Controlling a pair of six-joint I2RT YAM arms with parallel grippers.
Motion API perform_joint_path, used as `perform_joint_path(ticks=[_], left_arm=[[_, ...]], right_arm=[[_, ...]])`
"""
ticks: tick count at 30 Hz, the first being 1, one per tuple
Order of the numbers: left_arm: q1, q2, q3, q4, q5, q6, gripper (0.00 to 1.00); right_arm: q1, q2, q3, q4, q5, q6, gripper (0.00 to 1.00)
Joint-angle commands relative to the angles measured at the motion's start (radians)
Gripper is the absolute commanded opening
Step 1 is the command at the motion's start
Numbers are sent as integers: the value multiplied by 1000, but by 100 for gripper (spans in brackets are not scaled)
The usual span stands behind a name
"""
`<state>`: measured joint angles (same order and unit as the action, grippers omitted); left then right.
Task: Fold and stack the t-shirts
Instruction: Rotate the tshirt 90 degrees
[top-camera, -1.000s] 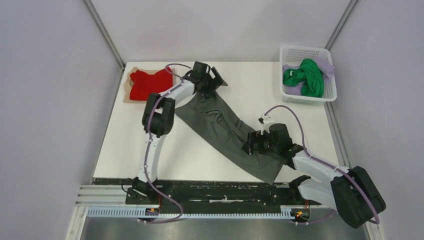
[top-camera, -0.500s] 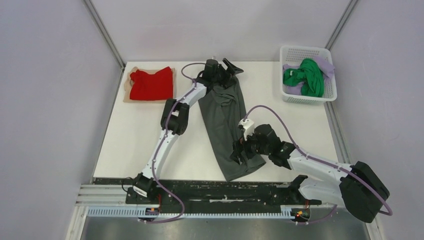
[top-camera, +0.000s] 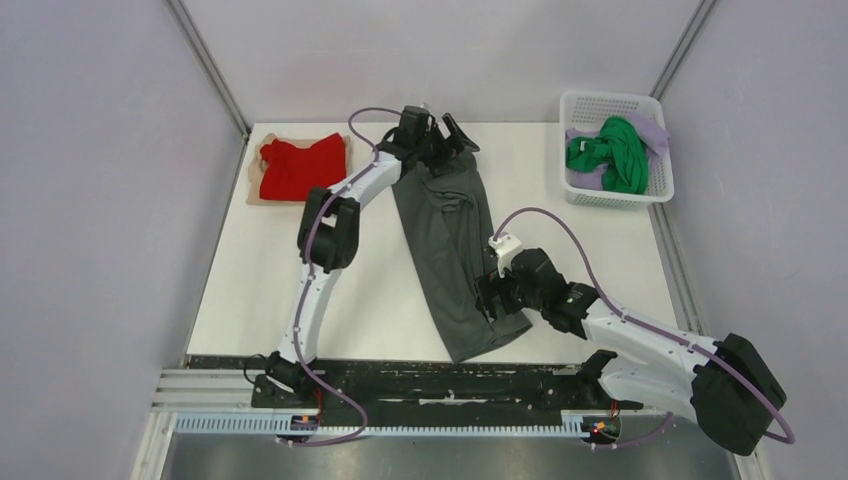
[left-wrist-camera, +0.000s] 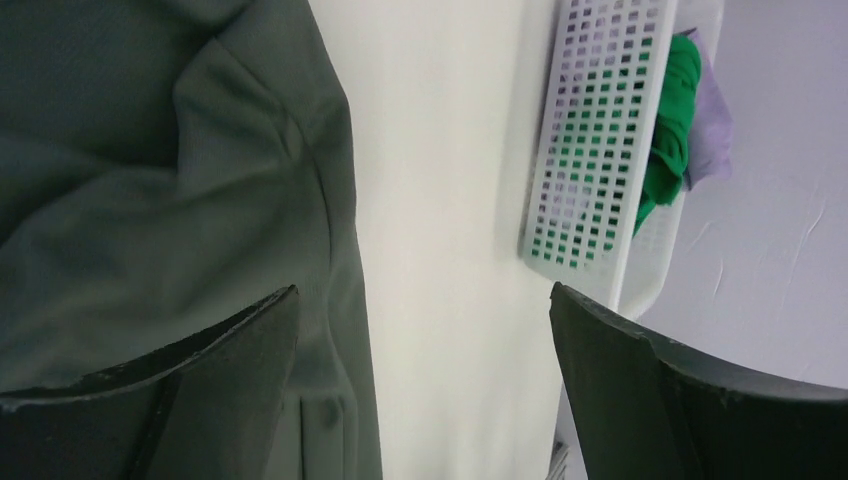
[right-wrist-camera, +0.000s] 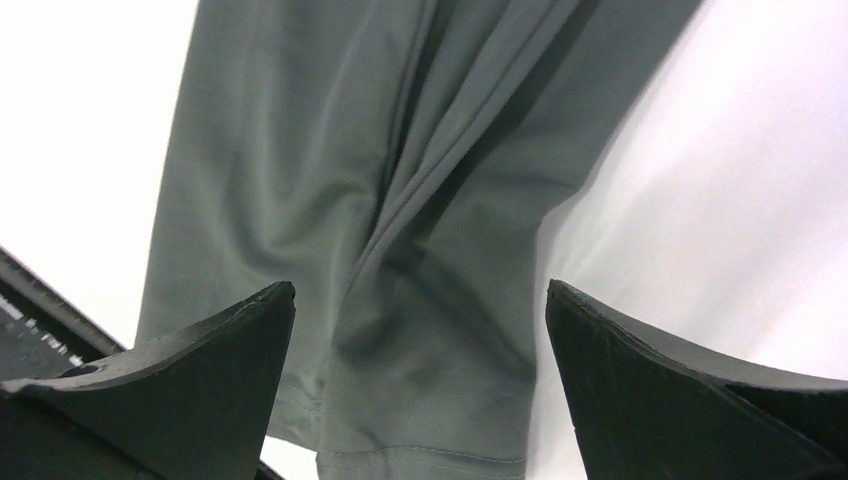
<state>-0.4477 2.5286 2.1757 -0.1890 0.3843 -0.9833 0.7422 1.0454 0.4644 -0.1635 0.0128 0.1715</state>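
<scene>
Red t-shirt (top-camera: 300, 168) lay folded at the counter's far-left corner. Left end effector (top-camera: 443, 137) hung wide, holding nothing, over the far end of the dark grey t-shirt (top-camera: 450, 240), a rumpled strip running toward the near edge. Right end effector (top-camera: 495, 300) likewise gaped empty over the near hem. Risk: pinching a single ridge would probably drag the layers askew, or pull the hem off the edge. Green t-shirt (top-camera: 610, 155) and lavender t-shirt (top-camera: 652, 128) sat bundled in the mesh basket (top-camera: 610, 97), far right. Counter (top-camera: 260, 290) white, matte; walls (top-camera: 100, 200) pale, bare.

Grey t-shirt (top-camera: 452, 255) stretched centrally, red t-shirt (top-camera: 300, 170) folded (far left), green t-shirt (top-camera: 610, 152), lavender t-shirt (top-camera: 653, 128) in basket (top-camera: 612, 98)
</scene>
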Motion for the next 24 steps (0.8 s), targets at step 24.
perform_joint_path(ticks=[24], left_arm=[[1, -150, -368, -259, -209, 157, 100]], right_arm=[[110, 78, -54, 38, -417, -39, 99]])
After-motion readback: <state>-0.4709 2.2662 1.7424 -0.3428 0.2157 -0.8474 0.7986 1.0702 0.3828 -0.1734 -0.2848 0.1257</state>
